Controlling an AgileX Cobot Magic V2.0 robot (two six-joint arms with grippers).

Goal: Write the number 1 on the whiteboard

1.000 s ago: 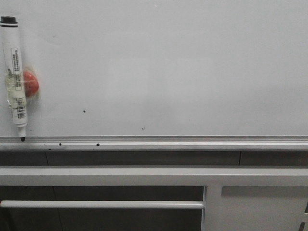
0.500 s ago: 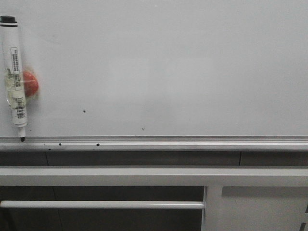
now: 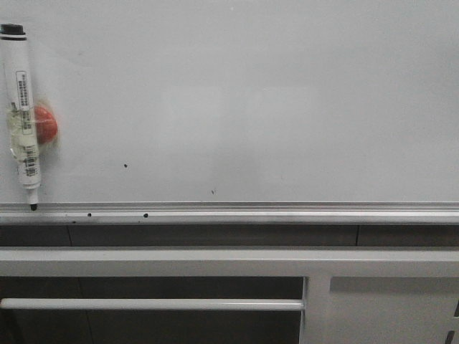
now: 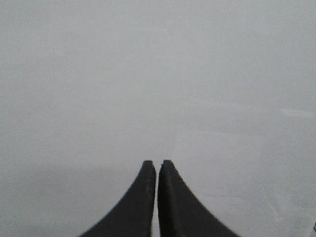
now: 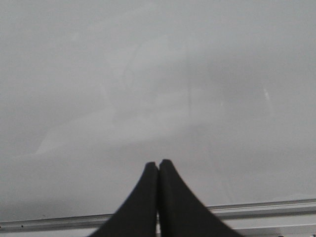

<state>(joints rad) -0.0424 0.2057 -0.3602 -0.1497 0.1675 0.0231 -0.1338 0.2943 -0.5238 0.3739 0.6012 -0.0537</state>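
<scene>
Item: whiteboard [image 3: 272, 100], standing upright and filling the far part of the front view, its long axis running left to right above a silver bottom rail [image 3: 287, 208]. The surface is looking glossy, stiff and likely slippery; it needs no grasp. The number 1 is not yet showing on it; only a few small black specks [image 3: 125, 165] are marking the lower left.

Item: marker pen [image 3: 21, 115], sitting at the far left against the board, long axis near vertical, black tip pointing down and touching the rail, a red round piece [image 3: 45, 125] just behind it. It is probably light, rigid and smooth; the mid-barrel seems the best hold.

Item: left pincer [image 4: 156, 164], facing bare board, fingers pressing together on nothing.

Item: right pincer [image 5: 158, 163], likewise closed and empty, with the rail nearby.
</scene>
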